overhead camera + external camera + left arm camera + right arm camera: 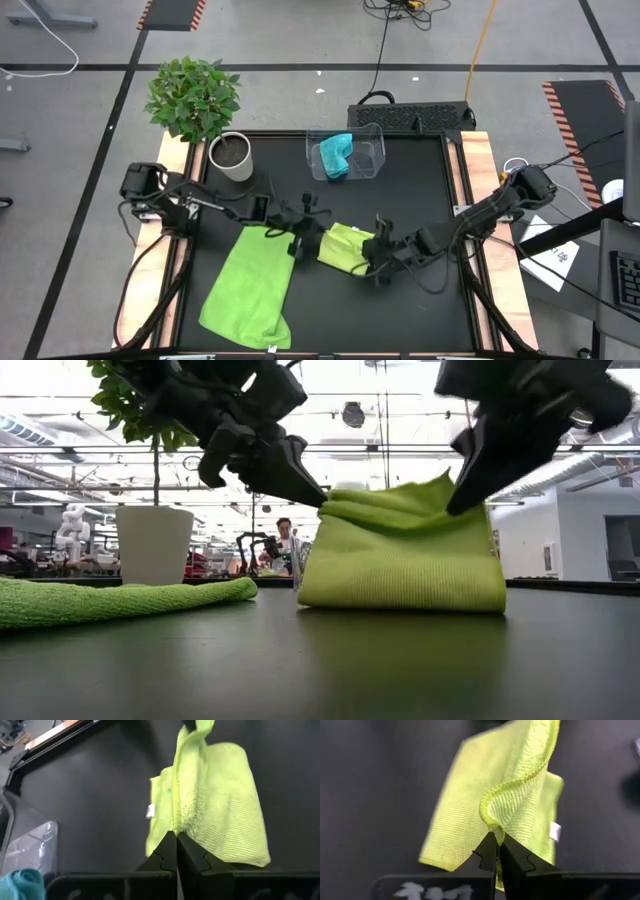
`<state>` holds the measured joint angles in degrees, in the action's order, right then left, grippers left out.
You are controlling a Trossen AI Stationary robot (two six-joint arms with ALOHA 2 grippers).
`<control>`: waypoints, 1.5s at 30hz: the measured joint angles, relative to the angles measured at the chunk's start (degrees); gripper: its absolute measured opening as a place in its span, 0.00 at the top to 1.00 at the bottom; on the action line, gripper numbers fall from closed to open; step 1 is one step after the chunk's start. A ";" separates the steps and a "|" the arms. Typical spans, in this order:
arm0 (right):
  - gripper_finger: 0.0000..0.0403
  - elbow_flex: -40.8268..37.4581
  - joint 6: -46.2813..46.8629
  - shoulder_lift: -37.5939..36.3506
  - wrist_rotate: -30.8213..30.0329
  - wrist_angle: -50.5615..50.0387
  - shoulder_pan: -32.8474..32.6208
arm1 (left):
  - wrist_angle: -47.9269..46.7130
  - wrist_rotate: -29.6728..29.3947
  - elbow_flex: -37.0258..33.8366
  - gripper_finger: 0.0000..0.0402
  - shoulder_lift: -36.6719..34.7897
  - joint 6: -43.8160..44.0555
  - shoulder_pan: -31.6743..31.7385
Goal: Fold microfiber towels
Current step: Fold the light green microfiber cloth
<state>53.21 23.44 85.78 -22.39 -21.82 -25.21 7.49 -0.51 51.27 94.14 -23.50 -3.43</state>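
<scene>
A lime-green microfiber towel [345,247], folded over, sits mid-table between my two grippers, its lower part on the table [400,595]. My left gripper [303,240] is shut on its left upper end and my right gripper [375,258] on its right upper end. A second lime-green towel [248,285] lies spread flat at the near left. A turquoise towel [335,155] lies crumpled in the clear bin [372,150] at the far middle. My left gripper pinches the folded towel's upper edge at its left end [176,826] between its two fingers, slanting down from the table's left; several layers seem caught. That end is raised, the towel's bottom on the table. My right gripper pinches the hemmed edge [492,822] at the towel's right upper end between its two fingers, slanting down from the table's right. The hem curls in a loop just beyond the fingertips. The cloth hangs below, its bottom on the table.
A white pot with a green plant [231,157] stands at the far left of the black table top [420,190]. Wooden rails [480,170] run along both sides. In the low view a person [284,535] shows far behind the table.
</scene>
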 joint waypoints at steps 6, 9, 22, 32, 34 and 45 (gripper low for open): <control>1.00 -3.99 0.41 -0.02 2.57 1.11 4.23 | 1.58 5.17 0.11 1.00 2.24 -1.27 4.91; 1.00 -6.27 1.38 -0.01 3.95 2.61 5.86 | 2.31 8.35 0.04 1.00 4.44 -1.59 6.73; 1.00 -10.10 3.98 -0.02 7.23 7.61 7.10 | 7.70 14.12 0.69 1.00 8.97 -2.81 11.67; 0.82 -10.30 5.59 0.05 8.64 6.90 5.34 | 9.04 14.86 0.83 0.83 8.87 1.00 13.02; 0.74 -10.30 6.02 0.07 8.22 6.97 5.05 | 9.41 15.37 0.83 0.76 8.87 1.17 13.09; 0.39 -10.19 6.39 -3.77 4.32 7.66 3.42 | 4.50 21.05 0.83 0.45 8.82 4.22 11.21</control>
<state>43.03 29.83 82.00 -18.06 -14.16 -21.79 12.00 20.54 52.10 102.96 -19.27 7.78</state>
